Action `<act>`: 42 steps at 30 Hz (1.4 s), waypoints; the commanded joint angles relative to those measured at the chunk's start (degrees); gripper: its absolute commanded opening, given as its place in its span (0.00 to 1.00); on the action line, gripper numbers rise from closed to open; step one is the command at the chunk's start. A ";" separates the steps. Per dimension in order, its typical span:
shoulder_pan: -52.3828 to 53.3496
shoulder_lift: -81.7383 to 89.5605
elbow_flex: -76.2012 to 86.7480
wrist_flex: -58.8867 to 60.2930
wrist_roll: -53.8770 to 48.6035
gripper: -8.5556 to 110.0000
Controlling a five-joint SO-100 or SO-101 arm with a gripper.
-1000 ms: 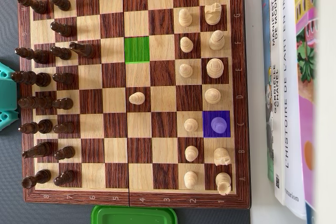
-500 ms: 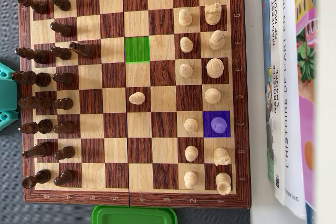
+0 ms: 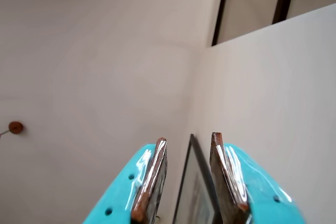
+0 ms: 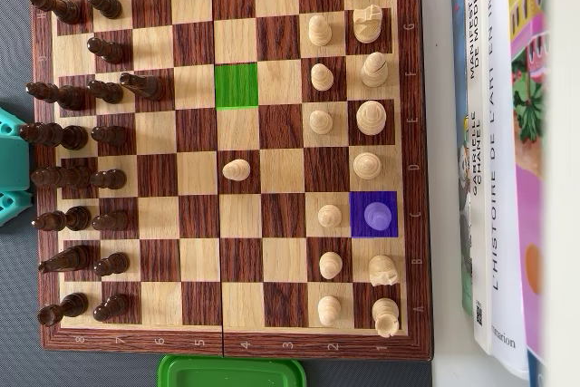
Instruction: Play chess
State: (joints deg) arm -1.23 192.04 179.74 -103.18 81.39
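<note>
In the overhead view a wooden chessboard (image 4: 227, 343) lies flat, with dark pieces (image 4: 72, 138) along its left side and light pieces (image 4: 367, 120) along its right. One light pawn (image 4: 236, 169) stands alone near the middle. One square is tinted green (image 4: 236, 85) and is empty. Another is tinted purple (image 4: 388, 228) and holds a light piece (image 4: 377, 215). A teal part of the arm (image 4: 9, 165) shows at the left edge. In the wrist view my gripper (image 3: 189, 137) points up at a pale wall, nearly shut, with nothing between its teal fingers (image 3: 152, 177).
Books (image 4: 498, 151) lie stacked along the board's right side. A green plastic lid (image 4: 232, 372) sits just below the board's bottom edge. In the wrist view a dark picture frame (image 3: 197, 192) hangs on the wall behind the jaws.
</note>
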 commanded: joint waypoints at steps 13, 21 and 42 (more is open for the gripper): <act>0.26 -0.35 1.23 -0.09 -0.26 0.18; 0.35 -0.35 1.23 -0.09 -0.35 0.18; -0.35 -10.90 -7.56 17.67 -9.49 0.19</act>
State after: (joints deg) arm -1.23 183.25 177.01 -91.85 74.71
